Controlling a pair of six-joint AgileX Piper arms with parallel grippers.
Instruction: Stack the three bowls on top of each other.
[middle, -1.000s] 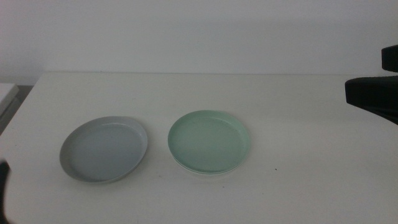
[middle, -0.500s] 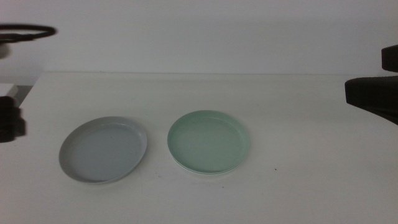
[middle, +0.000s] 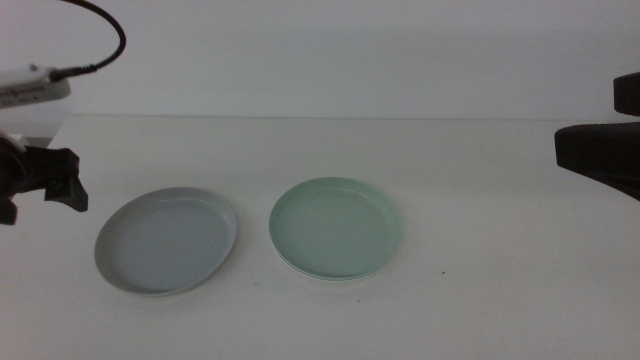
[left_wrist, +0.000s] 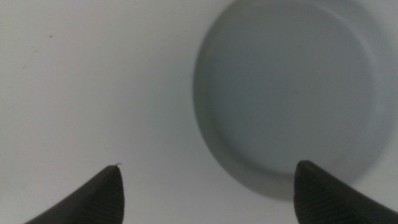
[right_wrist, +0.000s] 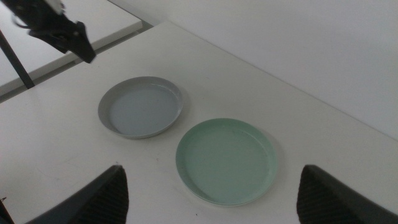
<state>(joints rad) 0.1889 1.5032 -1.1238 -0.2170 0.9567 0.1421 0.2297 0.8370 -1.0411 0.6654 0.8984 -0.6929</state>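
- Grey-blue bowl: lying near, at about 8 o'clock on the table, just beside the stack and apart from it, resting flat and empty.
- Mint green bowl: sitting near centre, nested on a white bowl that is showing only as a thin pale rim beneath.
- Left gripper: hovering at 9 o'clock above the table edge, beside the grey-blue bowl; jaws spread wide and holding nothing.
- Right gripper: waiting at 3 o'clock; jaws standing wide apart and empty.
- Risk, as a judgement: the low rim is offering little to pinch, so a shallow bite could be letting the bowl slip or tilt; an off-centre drop could be nudging the stack.
- Table: plain white, matte, appearing level.
- Room: a pale wall is standing at 12 o'clock; a dark cable is looping at upper left.
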